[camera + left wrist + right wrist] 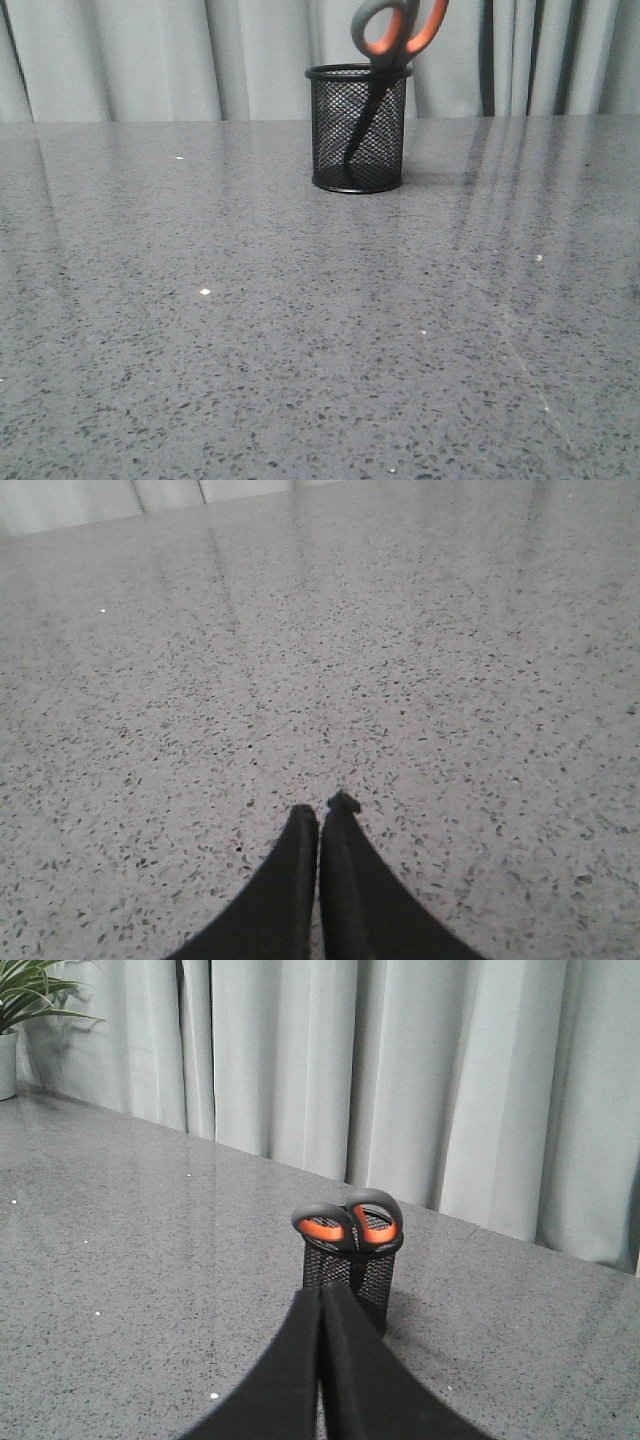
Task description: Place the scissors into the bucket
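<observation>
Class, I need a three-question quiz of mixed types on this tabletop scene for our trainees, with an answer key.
1. True or false: the scissors stand blades-down inside the bucket.
2. Which parts stick out above the rim?
A. the blades
B. the handles
3. Fill in: the left gripper and right gripper are both ____.

Key:
1. true
2. B
3. shut
</observation>
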Available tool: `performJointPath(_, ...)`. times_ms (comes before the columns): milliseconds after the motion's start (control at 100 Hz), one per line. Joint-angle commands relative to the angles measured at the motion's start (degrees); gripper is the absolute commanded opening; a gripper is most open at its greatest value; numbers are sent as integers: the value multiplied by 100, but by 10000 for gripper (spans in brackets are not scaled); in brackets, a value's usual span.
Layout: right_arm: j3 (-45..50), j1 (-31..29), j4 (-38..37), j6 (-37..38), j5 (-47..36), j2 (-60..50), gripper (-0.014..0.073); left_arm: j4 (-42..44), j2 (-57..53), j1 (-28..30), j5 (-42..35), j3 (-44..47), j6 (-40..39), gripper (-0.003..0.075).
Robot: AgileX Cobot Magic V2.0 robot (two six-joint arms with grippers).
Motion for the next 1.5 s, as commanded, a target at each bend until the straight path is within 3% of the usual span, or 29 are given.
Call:
performJointPath(0,-146,7,0,-52,-411,11,-66,3,-153,5,-157,222,-45,-19)
performJointPath(910,29,-20,-53,-52,-340,-2,-66,3,-153,5,-200,222,-45,-19)
performJointPath(1020,668,-483,-24,-40,-915,-234,-66,3,-153,5,-200,222,-45,-19)
performJointPath(1140,1792,-1267,-24,-40,-2167,-704,-66,3,-153,5,-200,222,-45,-19)
performJointPath(1209,2350,-1669,-24,32,-2287,-1088,-66,3,-153,5,-200,222,-45,-20)
performJointPath(1299,2875,-2050,-101,234,-1992,-1624,-66,3,-153,5,-200,222,-45,-19)
performJointPath(1319,2832,-2129,-167,268,-1340,-1816,-66,3,-153,5,-200,222,-45,-19)
performJointPath(1379,2770,-2331,-326,305,-474,-2136,-66,3,-153,5,-200,222,-45,-19)
performJointPath(1489,2845,-2528,-310,319,186,-2411,-66,3,-153,5,-188,222,-45,-19)
